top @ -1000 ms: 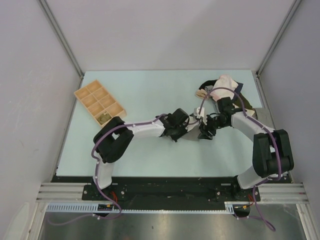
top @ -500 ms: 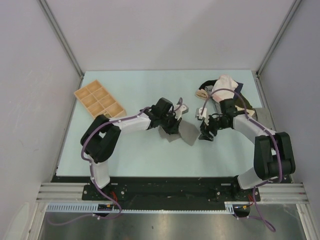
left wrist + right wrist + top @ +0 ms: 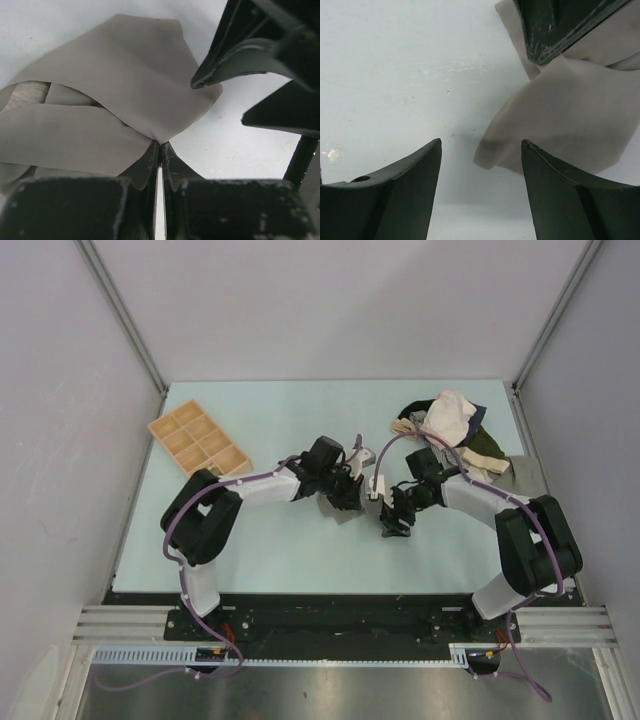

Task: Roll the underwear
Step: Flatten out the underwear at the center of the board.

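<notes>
The taupe-grey underwear [image 3: 115,95] lies bunched in folds on the pale table; in the top view only a small patch [image 3: 337,511] shows under my left gripper [image 3: 350,498]. In the left wrist view that gripper [image 3: 160,144] is shut, pinching a fold of the cloth at its tips. My right gripper [image 3: 392,526] is open and empty just to the right. In the right wrist view [image 3: 481,146] a loose corner of the underwear [image 3: 560,120] hangs just ahead of its right finger, with the left gripper's finger above it.
A pile of other garments [image 3: 452,422], pale pink-white and dark ones, lies at the back right. A tan compartment tray [image 3: 198,445] sits at the back left. The table [image 3: 280,420] has walls on three sides.
My left gripper has risen a little with the underwear, whose spread flap is now bunched under it. My right gripper has moved left and nearer, toward the cloth.
</notes>
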Robot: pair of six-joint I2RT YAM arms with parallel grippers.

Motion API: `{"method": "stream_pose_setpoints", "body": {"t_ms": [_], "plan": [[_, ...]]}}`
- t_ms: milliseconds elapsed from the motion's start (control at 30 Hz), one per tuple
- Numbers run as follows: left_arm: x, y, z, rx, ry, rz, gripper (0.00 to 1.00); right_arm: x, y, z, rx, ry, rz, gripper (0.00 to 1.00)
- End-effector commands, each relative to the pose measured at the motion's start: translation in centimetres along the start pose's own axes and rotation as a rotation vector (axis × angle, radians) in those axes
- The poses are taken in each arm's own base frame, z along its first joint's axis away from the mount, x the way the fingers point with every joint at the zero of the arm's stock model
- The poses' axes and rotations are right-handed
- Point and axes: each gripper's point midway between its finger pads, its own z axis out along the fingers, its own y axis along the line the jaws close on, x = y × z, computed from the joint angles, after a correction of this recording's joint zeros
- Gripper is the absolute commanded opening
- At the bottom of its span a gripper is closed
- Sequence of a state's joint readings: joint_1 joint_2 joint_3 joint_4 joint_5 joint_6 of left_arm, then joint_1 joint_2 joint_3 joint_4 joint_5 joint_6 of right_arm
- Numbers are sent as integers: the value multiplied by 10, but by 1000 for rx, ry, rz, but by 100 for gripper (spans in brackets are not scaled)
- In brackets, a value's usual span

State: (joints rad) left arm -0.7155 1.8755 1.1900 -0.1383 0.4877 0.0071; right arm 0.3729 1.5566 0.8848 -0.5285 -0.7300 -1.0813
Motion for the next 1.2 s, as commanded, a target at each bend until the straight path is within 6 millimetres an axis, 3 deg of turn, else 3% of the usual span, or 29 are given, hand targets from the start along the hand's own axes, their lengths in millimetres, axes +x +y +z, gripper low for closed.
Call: {"method": "stream_pose_setpoints", "body": {"t_ms": [0,100,200,233,300,333,400,500,533,567,633,667,733,767,800,833,867,900,967,1033,1100,1133,1167], "plan": [[-25,-15,-19,77,-94,-7,8,13,-19,9,93,66,26,69],[-24,-15,-20,99,-110,-28,8,19,-26,11,127,93,45,66],[-24,-14,-21,112,-120,-46,7,19,-30,11,146,99,50,53],[-23,-14,-21,114,-121,-50,7,18,-30,10,147,94,48,41],[-25,-11,-23,112,-131,-56,7,11,-28,8,145,73,41,25],[-27,-11,-25,112,-136,-59,7,5,-29,6,149,55,35,10],[-35,-4,-30,100,-156,-71,7,-11,-38,-4,205,18,21,0],[-58,8,-45,92,-196,-73,6,-37,-60,-22,289,-13,-17,0],[-61,12,-51,82,-187,-82,6,-58,-81,-38,359,-28,-48,0],[-83,17,-61,68,-221,-58,6,-68,-92,-47,392,-32,-57,0],[-99,33,-79,39,-231,-59,6,-84,-119,-66,463,-21,-60,0],[-127,45,-97,7,-284,-35,6,-119,-142,-90,534,-61,-105,0],[-147,52,-119,-20,-299,-22,6,-135,-162,-108,581,-62,-101,0],[-176,58,-141,-47,-354,9,6,-166,-174,-134,634,-100,-133,0],[-188,56,-153,-52,-372,23,6,-176,-178,-142,647,-111,-135,0],[-192,56,-161,-57,-365,38,6,-190,-181,-153,661,-134,-143,0],[-213,52,-182,-76,-409,75,6,-198,-181,-161,667,-148,-142,0],[-220,47,-190,-80,-419,104,6,-213,-181,-173,688,-179,-165,0],[-225,39,-204,-85,-431,127,6,-226,-172,-188,710,-211,-192,0],[-228,25,-220,-83,-466,160,6,-227,-162,-187,685,-220,-198,0],[-207,21,-212,-62,-443,132,6,-224,-144,-184,642,-226,-220,0],[-207,13,-219,-58,-470,150,6,-203,-135,-165,589,-195,-205,0],[-179,15,-200,-38,-419,106,6,-193,-123,-156,549,-178,-206,0]]}}
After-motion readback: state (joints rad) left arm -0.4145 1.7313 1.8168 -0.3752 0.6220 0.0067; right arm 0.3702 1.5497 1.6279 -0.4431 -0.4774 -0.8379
